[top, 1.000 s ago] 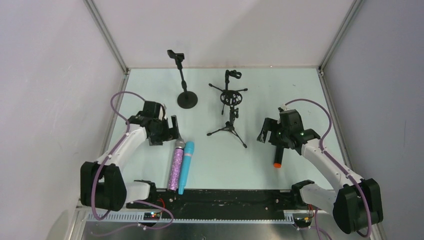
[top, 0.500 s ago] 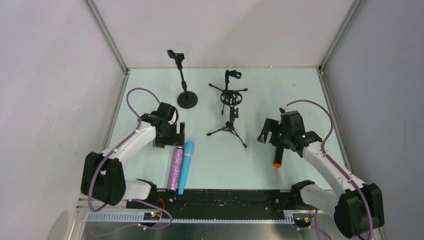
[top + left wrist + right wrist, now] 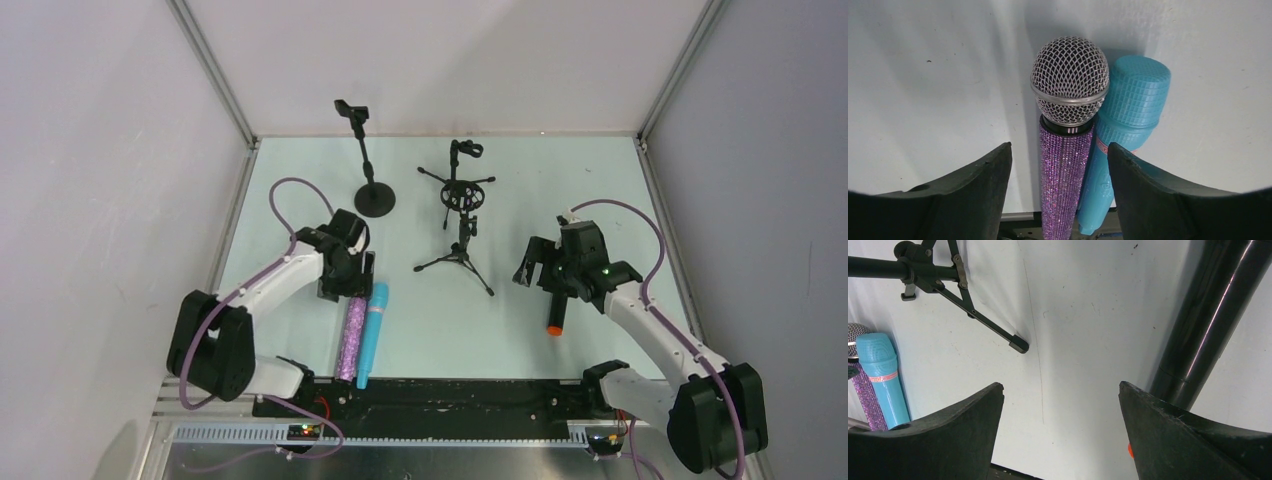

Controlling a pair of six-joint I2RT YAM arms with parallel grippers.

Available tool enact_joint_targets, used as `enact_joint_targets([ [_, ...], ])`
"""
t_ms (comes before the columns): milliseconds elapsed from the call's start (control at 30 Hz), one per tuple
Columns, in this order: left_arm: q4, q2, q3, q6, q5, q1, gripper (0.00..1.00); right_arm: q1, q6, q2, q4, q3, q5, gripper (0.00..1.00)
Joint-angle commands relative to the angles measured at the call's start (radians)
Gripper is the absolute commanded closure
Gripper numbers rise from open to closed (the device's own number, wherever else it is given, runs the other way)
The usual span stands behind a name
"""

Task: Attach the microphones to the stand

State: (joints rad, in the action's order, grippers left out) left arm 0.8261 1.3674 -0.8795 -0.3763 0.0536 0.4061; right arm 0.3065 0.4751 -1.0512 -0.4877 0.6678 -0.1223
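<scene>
Under our left gripper [image 3: 1059,150], jaws apart, we see the purple microphone [image 3: 1069,80] lying lengthwise between the fingers [image 3: 973,190], the turquoise microphone [image 3: 1133,95] touching alongside.

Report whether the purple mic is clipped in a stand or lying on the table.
Lying: the purple mic rests flat on the table, right against the turquoise mic.

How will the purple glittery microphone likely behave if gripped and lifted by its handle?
The purple microphone looks like a rigid stick, so probably stiff. Its round handle may roll, though the turquoise microphone lying against it should block one way. The big mesh head may make it tip head-down.
</scene>
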Motion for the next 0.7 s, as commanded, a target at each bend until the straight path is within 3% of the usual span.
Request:
enact_joint_targets([
  [0,0.006,0.046,0.006,-0.028,0.038,0.012,0.27,0.006,0.011,-0.007,0.030,-0.002,-0.011,0.11],
  [667,-0.033,0.171,-0.004,-0.003,0.068,0.055,0.35,0.006,0.014,-0.035,0.056,-0.001,-0.027,0.11],
])
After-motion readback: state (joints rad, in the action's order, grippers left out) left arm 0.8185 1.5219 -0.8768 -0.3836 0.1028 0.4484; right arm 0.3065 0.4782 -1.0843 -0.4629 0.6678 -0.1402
